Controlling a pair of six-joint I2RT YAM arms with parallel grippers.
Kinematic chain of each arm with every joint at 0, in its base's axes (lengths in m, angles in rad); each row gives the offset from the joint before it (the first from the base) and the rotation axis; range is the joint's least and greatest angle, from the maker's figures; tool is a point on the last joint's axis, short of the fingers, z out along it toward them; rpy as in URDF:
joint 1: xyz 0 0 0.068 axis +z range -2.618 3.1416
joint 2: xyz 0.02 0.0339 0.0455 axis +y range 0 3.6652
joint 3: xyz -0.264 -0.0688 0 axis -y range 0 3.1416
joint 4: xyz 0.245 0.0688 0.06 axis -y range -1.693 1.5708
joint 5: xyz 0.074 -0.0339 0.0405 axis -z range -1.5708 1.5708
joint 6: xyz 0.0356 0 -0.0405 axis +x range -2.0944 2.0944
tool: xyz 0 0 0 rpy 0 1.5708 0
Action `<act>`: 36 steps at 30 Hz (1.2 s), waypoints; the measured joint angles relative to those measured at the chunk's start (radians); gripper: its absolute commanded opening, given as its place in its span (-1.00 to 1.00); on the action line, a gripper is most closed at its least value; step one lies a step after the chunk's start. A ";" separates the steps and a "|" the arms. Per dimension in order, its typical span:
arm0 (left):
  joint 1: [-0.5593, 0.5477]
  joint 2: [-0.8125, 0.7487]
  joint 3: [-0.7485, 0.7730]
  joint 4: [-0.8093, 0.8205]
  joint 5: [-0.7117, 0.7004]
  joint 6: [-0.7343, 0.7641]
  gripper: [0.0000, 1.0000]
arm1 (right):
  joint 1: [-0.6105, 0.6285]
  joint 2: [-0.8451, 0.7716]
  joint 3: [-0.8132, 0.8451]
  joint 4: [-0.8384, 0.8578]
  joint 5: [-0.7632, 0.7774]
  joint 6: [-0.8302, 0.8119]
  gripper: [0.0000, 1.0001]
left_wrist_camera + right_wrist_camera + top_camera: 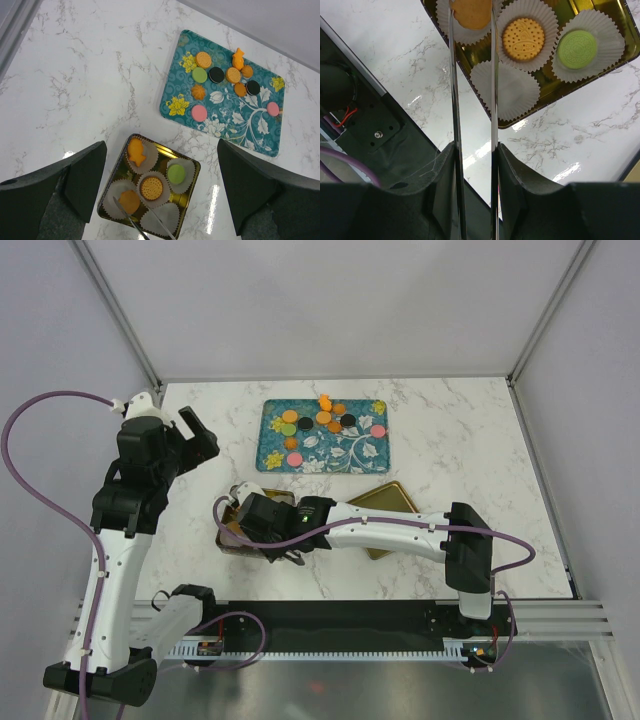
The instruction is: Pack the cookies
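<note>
On the teal tray, top view, most cookies lay unpacked; left gripper wide, empty. Left wrist: three pieces sat in the gold tin, one paper cup bare. Right wrist: right gripper clamped tweezers, tips flanking an orange cookie over its cup. Roughly a quarter packed, by my read.

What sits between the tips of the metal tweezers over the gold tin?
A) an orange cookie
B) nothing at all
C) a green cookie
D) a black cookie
A: in the right wrist view, the tweezers held by the right gripper have an orange cookie between their tips, over a paper cup in the gold tin.
</note>
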 measured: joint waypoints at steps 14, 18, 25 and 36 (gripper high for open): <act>0.007 0.001 0.000 0.016 0.027 -0.013 0.99 | 0.000 0.018 0.000 0.019 -0.008 -0.002 -0.05; 0.008 0.001 -0.003 0.026 0.034 -0.016 1.00 | 0.000 0.018 -0.002 0.021 -0.010 -0.002 0.00; 0.010 0.004 -0.006 0.039 0.052 -0.019 0.99 | 0.000 0.018 -0.005 0.025 -0.010 -0.002 0.08; 0.013 0.005 -0.026 0.050 0.071 -0.022 0.99 | -0.004 -0.007 -0.023 0.039 0.010 -0.002 0.01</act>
